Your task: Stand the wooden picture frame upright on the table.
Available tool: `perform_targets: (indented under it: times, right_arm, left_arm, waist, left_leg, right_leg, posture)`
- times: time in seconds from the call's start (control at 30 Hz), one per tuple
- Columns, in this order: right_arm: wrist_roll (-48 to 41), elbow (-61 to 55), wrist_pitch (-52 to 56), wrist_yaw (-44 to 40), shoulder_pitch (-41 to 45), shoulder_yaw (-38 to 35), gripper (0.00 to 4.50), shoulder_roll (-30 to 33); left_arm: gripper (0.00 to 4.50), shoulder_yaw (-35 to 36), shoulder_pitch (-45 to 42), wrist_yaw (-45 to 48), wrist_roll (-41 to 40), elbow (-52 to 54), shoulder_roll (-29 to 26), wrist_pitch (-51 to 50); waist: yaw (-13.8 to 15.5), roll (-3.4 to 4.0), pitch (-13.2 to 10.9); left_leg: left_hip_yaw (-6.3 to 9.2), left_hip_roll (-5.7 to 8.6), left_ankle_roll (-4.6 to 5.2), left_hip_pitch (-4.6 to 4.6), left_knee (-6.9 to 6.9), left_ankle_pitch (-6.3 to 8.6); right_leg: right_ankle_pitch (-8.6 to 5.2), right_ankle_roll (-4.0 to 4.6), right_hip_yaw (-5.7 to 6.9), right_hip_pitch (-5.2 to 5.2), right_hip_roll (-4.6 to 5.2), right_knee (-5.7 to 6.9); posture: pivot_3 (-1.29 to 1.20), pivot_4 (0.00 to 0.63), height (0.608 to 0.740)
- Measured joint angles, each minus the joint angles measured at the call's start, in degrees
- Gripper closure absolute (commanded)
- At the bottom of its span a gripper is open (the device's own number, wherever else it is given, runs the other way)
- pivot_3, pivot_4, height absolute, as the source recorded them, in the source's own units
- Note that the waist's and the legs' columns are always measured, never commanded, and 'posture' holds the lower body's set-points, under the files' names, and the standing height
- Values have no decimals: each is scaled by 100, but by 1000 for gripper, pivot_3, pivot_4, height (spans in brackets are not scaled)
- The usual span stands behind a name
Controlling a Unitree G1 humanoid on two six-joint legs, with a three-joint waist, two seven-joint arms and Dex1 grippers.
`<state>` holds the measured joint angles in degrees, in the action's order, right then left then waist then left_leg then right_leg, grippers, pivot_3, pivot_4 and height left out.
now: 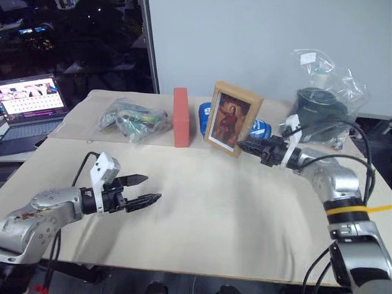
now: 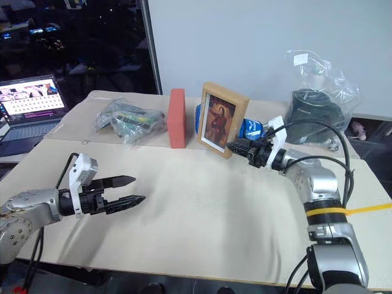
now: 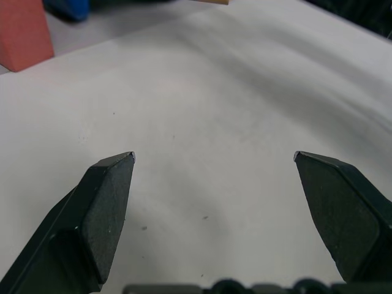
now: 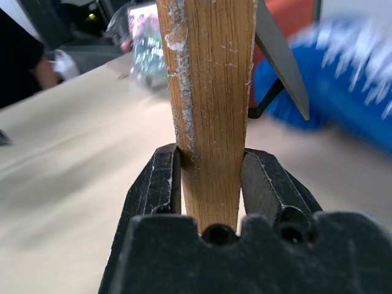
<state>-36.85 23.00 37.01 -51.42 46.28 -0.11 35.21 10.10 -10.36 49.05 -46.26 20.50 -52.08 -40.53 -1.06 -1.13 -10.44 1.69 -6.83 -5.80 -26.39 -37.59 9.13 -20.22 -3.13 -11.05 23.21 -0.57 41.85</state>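
Left gripper [image 1: 150,188]: nearest the camera, low over the near left part of the table [image 1: 233,226], jaws wide apart, nothing between them.
Right gripper [image 1: 243,147]: on the right, pointing left, jaws clamped on the frame's lower right edge; in the right wrist view both fingers [image 4: 160,184] press the wooden edge.
Frame [image 1: 233,118]: small rectangle of light wood, held tilted in the far middle of the table, the front turned to the camera, a reddish portrait of a standing figure inside a white border.
Frame edge [image 4: 211,110]: pale grain with white scuffs; a thin dark stand panel [image 4: 280,55] juts out behind it.
Neighbours: an orange-red block [image 1: 180,117] stands just left of the frame; a blue thing [image 1: 260,128] lies behind it, mostly hidden.
Hard to see: whether the frame's bottom touches the table I cannot tell; the bag [image 1: 131,119] on the far left holds something greenish, unclear.
Writing: white marks on the blue thing, not readable; the laptop [image 1: 30,101] screen is too small to read.
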Motion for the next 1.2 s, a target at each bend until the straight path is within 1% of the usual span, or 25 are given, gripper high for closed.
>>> perform_targets:
  times: [0.13,0.33,0.53,0.7,0.8,0.83,0.87,1.0,1.07,1.1,1.13,1.2]
  right_arm:
    - [39,329,550,-139,-4,9,3359,-40]
    - [71,83,950,-586,-270,85,3360,-134]
    - [297,-314,645,-887,-869,195,3360,-156]
    - [432,-469,344,-961,-1071,164,3363,-192]
    - [483,-471,209,-915,-1103,127,3366,-228]
    - [488,-471,203,-915,-1103,127,2348,-229]
    - [519,-471,183,-912,-1103,127,2300,-230]
    - [639,-444,210,-822,-1129,115,903,-180]
    - [636,-492,248,-845,-1239,27,210,4]
    - [635,-514,253,-854,-1273,-18,87,40]
    - [616,-624,303,-885,-1377,-97,87,151]
    - [522,-1093,437,-1188,-1794,-130,87,579]
  left_arm:
    - [0,7,107,73,162,19,34,83]
    - [0,18,164,117,682,14,160,660]
    - [0,98,-4,-5,723,-123,338,671]
    - [0,105,-70,-97,804,-143,472,675]
    - [0,24,-259,-274,1079,-383,479,644]
    - [0,15,-272,-288,1102,-396,483,649]
    - [0,7,-308,-305,1154,-426,529,672]
    - [0,2,-580,-377,1271,-649,783,772]
    - [0,1,-688,-406,1348,-764,865,810]
    - [0,1,-690,-410,1358,-782,870,811]
    - [0,-3,-701,-411,1396,-805,904,821]
    - [0,-4,-689,-397,1472,-857,968,957]
  waist:
    - [0,2,-6]
    - [-7,2,-5]
    - [20,2,-5]
    - [16,1,-5]
    - [16,1,-5]
    - [16,1,-5]
    - [18,1,-5]
    - [32,1,-5]
    - [39,1,-5]
    - [35,1,-5]
    - [33,1,-5]
    - [52,2,-5]
  left_leg:
    - [-3,0,-2,0,33,-2]
    - [-3,0,-3,1,60,-3]
    - [0,-1,-3,2,60,-3]
    - [2,-1,-3,7,61,-3]
    - [2,-1,-4,10,60,-4]
    - [2,-1,-4,10,60,-5]
    - [2,-1,-4,10,59,-5]
    - [2,-1,-4,9,60,-10]
    - [2,-1,-4,9,61,-10]
    - [2,-1,-4,9,63,-10]
    - [2,-1,-3,8,64,-9]
    - [4,-1,-3,7,71,-9]
  right_leg:
    - [0,1,0,8,0,-17]
    - [4,8,1,4,1,-42]
    - [5,5,10,-8,5,-62]
    - [5,5,12,-15,5,-62]
    - [6,5,12,-18,5,-62]
    - [7,4,12,-18,5,-63]
    - [8,4,12,-20,5,-65]
    - [11,3,12,-18,6,-64]
    - [11,4,12,-19,5,-65]
    - [11,4,12,-19,5,-66]
    - [11,4,12,-18,5,-66]
    - [11,5,16,-18,6,-68]
  posture:
    - [0,150,686]
    - [0,150,686]
    - [0,150,686]
    - [0,150,686]
    - [0,150,686]
    - [0,150,686]
    - [0,150,686]
    - [0,150,686]
    - [0,150,686]
    - [0,150,686]
    - [0,150,686]
    - [0,150,686]
